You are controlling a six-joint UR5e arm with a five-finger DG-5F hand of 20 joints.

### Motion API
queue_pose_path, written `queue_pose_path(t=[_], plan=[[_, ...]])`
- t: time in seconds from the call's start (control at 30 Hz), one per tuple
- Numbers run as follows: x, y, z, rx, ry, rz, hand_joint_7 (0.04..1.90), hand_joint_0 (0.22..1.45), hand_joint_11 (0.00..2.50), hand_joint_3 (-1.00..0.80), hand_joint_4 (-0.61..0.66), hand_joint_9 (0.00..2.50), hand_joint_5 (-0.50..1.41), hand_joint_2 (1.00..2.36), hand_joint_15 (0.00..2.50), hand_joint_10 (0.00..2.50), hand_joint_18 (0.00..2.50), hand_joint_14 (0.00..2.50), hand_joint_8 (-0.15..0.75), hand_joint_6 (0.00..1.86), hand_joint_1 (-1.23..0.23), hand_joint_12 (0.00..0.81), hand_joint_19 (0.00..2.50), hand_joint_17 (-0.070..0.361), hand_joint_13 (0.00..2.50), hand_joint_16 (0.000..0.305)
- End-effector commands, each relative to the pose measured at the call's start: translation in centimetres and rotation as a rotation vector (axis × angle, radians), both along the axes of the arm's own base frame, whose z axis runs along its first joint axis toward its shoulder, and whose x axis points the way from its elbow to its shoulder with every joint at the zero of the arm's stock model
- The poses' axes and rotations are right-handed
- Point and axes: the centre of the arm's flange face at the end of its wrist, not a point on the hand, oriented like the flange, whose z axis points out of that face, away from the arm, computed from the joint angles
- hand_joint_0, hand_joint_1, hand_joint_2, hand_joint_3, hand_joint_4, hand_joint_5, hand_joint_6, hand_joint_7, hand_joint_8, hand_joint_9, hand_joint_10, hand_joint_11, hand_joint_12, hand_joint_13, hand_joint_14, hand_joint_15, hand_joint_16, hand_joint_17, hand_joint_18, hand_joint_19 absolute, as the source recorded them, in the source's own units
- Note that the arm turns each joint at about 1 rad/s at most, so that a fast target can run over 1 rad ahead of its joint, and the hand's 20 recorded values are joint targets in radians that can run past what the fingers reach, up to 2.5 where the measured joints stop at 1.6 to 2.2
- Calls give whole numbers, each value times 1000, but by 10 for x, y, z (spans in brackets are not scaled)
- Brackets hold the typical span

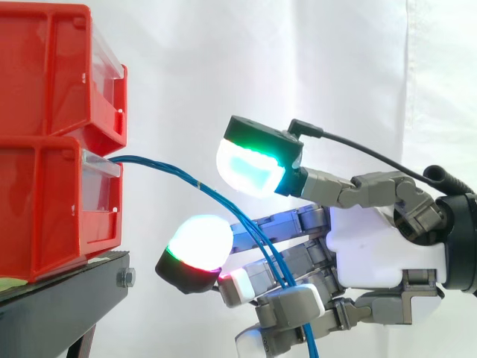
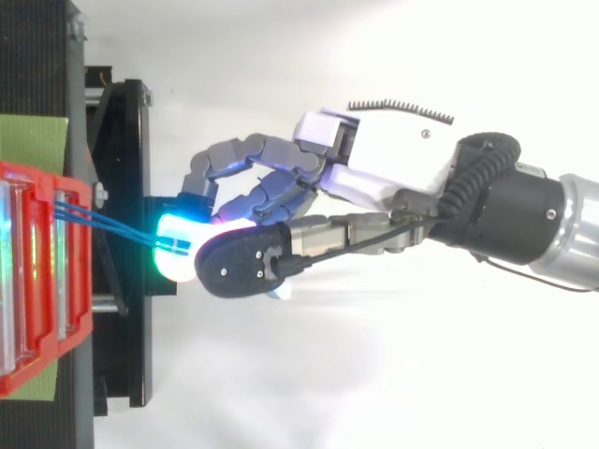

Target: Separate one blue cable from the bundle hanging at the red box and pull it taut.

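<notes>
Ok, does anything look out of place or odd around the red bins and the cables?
Nothing looks damaged or spilled. The one loose thing is the blue cables: they leave the lower red bin in a slack arc and drop together across the hand, bunched, none pulled taut.

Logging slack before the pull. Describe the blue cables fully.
Several thin blue cables, glossy like plastic-sheathed wire, leave the clear front of the lower red bin close together. They arc rightward and downward in a slack curve, fan slightly apart, pass across the hand, and continue down out of frame.
</notes>
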Motion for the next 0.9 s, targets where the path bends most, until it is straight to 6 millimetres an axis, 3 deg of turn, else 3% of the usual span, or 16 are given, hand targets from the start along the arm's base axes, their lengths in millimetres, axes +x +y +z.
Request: queue_pose_path(t=[0.0, 0.23, 0.43, 0.63, 0.87], plan=[[0, -2, 2, 0, -1, -4, 1005, 601, 1191, -498, 191, 861, -183, 1000, 1357, 14, 658, 16, 305, 646, -444, 325, 587, 98, 1197, 43], [-1, -5, 3, 8, -4, -10, 949, 626, 1179, -480, 106, 875, -184, 1002, 1256, 13, 663, 19, 299, 695, -496, 331, 578, 98, 1146, 44], [-1, -7, 8, 11, -11, -13, 832, 638, 1180, -400, 108, 875, -207, 1010, 1220, 13, 661, 21, 295, 796, -575, 332, 576, 99, 1126, 44], [-3, -7, 19, 11, -17, -14, 828, 653, 1193, -300, 84, 843, -227, 1017, 1196, 13, 657, 23, 288, 855, -674, 335, 576, 103, 1093, 46], [-7, -2, 27, 5, 2, -7, 787, 669, 1190, -371, 93, 831, -234, 1012, 1184, 13, 656, 23, 281, 877, -726, 334, 585, 105, 1087, 47]])
